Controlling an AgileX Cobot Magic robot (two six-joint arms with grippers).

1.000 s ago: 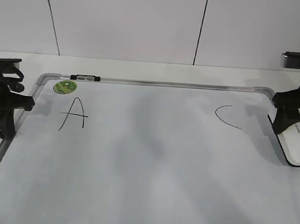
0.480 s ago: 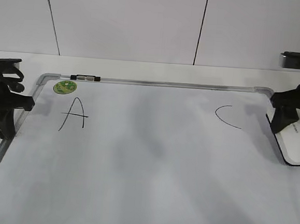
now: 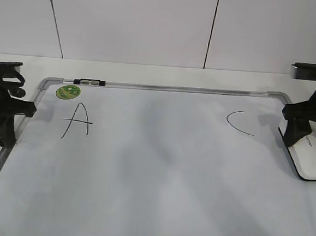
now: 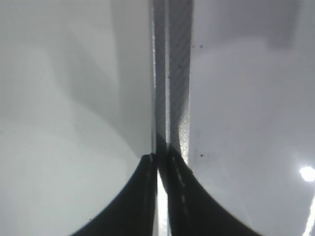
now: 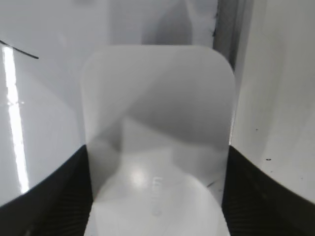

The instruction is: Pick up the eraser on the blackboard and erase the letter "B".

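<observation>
The blackboard point(image 3: 159, 167) is a white board with a grey frame, bearing a black "A" point(image 3: 77, 120) and a black "C" point(image 3: 238, 123). No letter "B" shows on it. The white eraser point(image 3: 310, 160) is at the board's right edge, also in the right wrist view point(image 5: 157, 113). My right gripper point(image 3: 293, 140) is shut on its sides, with black fingers point(image 5: 64, 191) flanking it. My left gripper point(image 3: 6, 138) is shut and empty over the board's left frame point(image 4: 172, 73).
A round green sticker point(image 3: 68, 92) sits at the board's far left corner, above the "A". A small black-and-clear clip point(image 3: 89, 82) sits on the far frame rail. The white wall stands behind the table. A thin black stroke point(image 5: 19, 49) lies left of the eraser.
My right gripper and the eraser have shifted slightly left and toward the near side. The left arm has not moved.
</observation>
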